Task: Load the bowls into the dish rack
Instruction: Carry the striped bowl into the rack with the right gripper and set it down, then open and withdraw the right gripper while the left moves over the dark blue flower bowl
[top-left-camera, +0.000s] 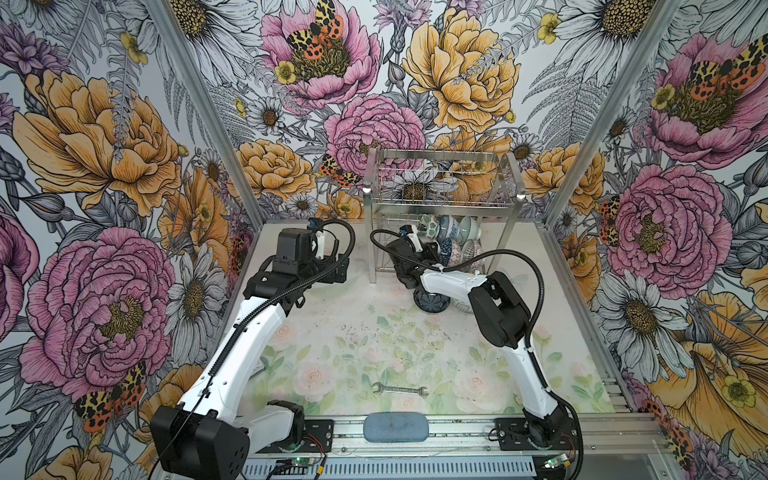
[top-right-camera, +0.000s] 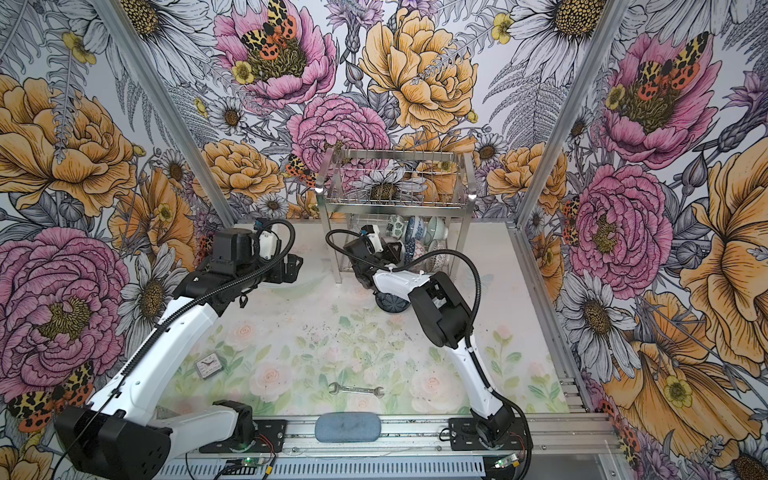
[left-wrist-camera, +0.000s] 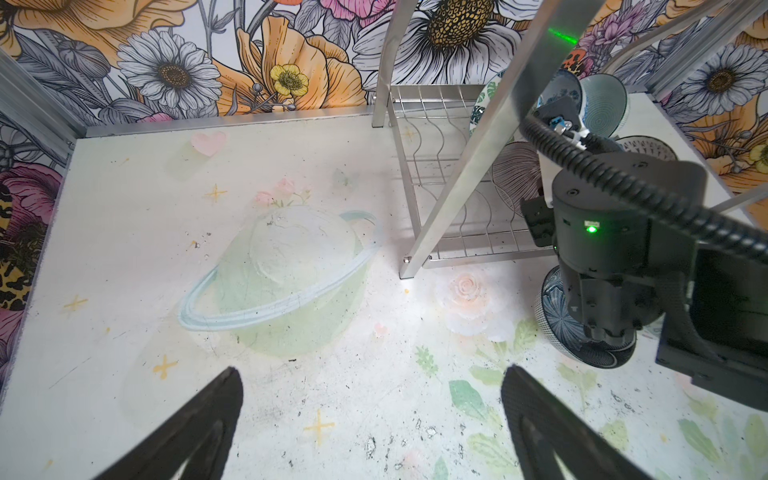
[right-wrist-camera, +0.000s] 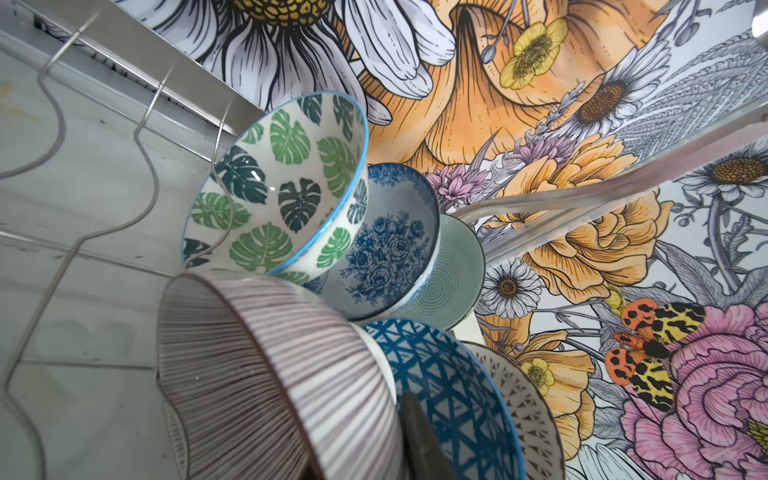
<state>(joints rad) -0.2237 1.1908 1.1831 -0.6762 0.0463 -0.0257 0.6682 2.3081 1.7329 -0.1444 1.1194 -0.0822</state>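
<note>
The dish rack (top-left-camera: 440, 203) (top-right-camera: 395, 203) stands at the back of the table. Its lower tier holds several bowls on edge: leaf-patterned (right-wrist-camera: 286, 187), blue floral (right-wrist-camera: 386, 249), green ringed (right-wrist-camera: 453, 274), blue triangle (right-wrist-camera: 449, 399) and white lattice (right-wrist-camera: 528, 403). My right gripper (top-left-camera: 431, 250) reaches into that tier at a striped bowl (right-wrist-camera: 257, 374). One finger (right-wrist-camera: 417, 432) lies along its outer wall and the other is hidden. A dark blue bowl (top-left-camera: 430, 301) (left-wrist-camera: 557, 328) sits on the table under the right arm. My left gripper (left-wrist-camera: 374, 399) (top-left-camera: 336, 266) hangs open over bare table, left of the rack.
A wrench (top-left-camera: 400, 389) lies near the table's front, and a blue-grey oblong pad (top-left-camera: 394, 428) rests on the front rail. A small clock (top-right-camera: 209, 365) sits by the left arm. The rack's metal leg (left-wrist-camera: 478, 158) stands between the two grippers.
</note>
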